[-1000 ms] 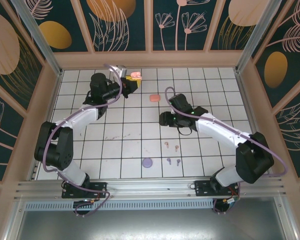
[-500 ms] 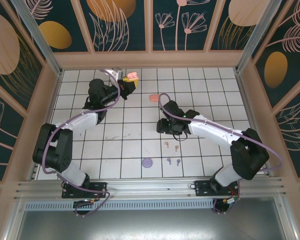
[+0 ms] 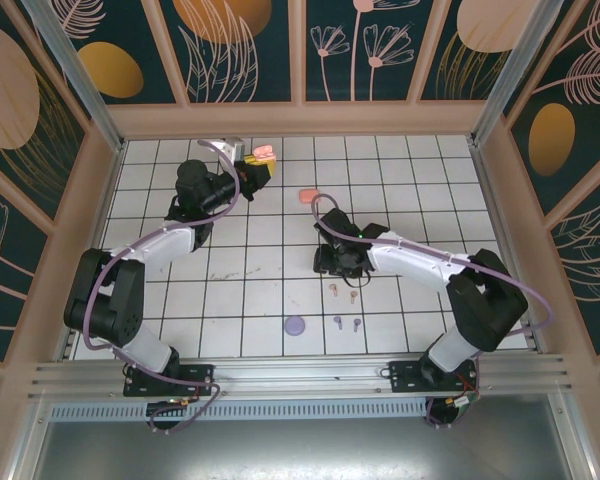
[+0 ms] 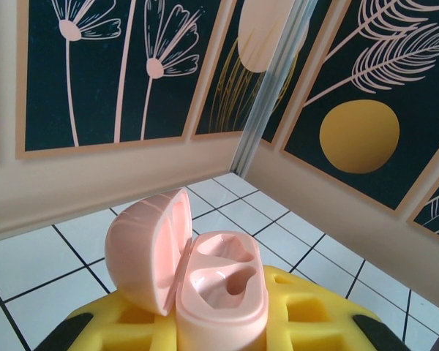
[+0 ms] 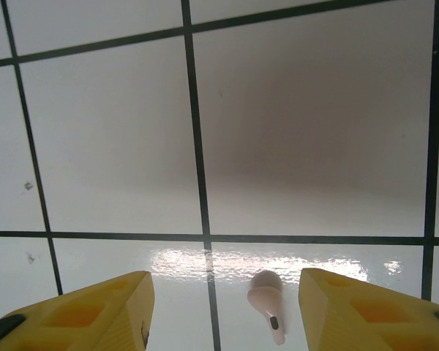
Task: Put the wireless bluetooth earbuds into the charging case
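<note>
The left claw [image 3: 259,161] is up at the far side of the tabletop [image 3: 230,290], close to the back wall, and it is clamped shut on a small peach-pink charging case [image 3: 264,152]. From the left wrist view, the case [image 4: 219,281] sits upright between the yellow fingers [image 4: 318,311] with its lid [image 4: 143,248] swung back. Both moulded sockets inside look bare.

The right claw [image 3: 338,266] is over the middle of the tabletop with its jaws apart and nothing gripped. It is just on the far side of the pair of tan-peach earbuds [image 3: 342,291], which lie loose on the white tiles. In the right wrist view, one tan-peach bud [image 5: 267,300] lies on the tile between the two yellow fingers [image 5: 95,311]. It touches neither finger and sits nearer one than the other. I cannot tell which bud of the pair it is.

Nearer the arm bases, a pair of purple earbuds [image 3: 346,322] lies side by side. A closed purple case [image 3: 296,325] sits to their left, a little apart. A closed coral case [image 3: 309,196] rests on the tiles on the far side of the right claw, between the two claws.
</note>
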`<state>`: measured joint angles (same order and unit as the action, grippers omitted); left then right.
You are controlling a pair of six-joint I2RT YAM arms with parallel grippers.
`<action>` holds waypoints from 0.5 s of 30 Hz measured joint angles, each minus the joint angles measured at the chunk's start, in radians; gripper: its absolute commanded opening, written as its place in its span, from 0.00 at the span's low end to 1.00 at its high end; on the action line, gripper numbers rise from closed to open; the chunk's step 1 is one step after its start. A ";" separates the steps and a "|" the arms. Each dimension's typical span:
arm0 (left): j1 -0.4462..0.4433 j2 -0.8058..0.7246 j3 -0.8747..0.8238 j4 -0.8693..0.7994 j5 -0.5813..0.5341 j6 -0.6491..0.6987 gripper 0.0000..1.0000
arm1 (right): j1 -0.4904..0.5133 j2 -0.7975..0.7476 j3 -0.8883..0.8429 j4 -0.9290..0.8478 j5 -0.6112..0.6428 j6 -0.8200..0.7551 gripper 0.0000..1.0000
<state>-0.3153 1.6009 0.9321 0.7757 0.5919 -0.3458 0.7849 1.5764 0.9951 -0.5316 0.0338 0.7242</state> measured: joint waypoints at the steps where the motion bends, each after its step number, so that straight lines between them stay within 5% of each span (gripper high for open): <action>1: 0.000 0.000 -0.001 0.002 0.000 0.000 0.00 | 0.004 0.007 -0.002 0.000 0.000 0.003 0.55; 15: 0.000 0.000 -0.005 0.029 0.000 0.000 0.00 | 0.055 0.109 -0.010 -0.011 0.020 0.039 0.47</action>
<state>-0.3153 1.6009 0.9272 0.8043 0.5919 -0.3462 0.8398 1.6859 0.9852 -0.5426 0.0540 0.7628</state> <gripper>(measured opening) 0.209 0.483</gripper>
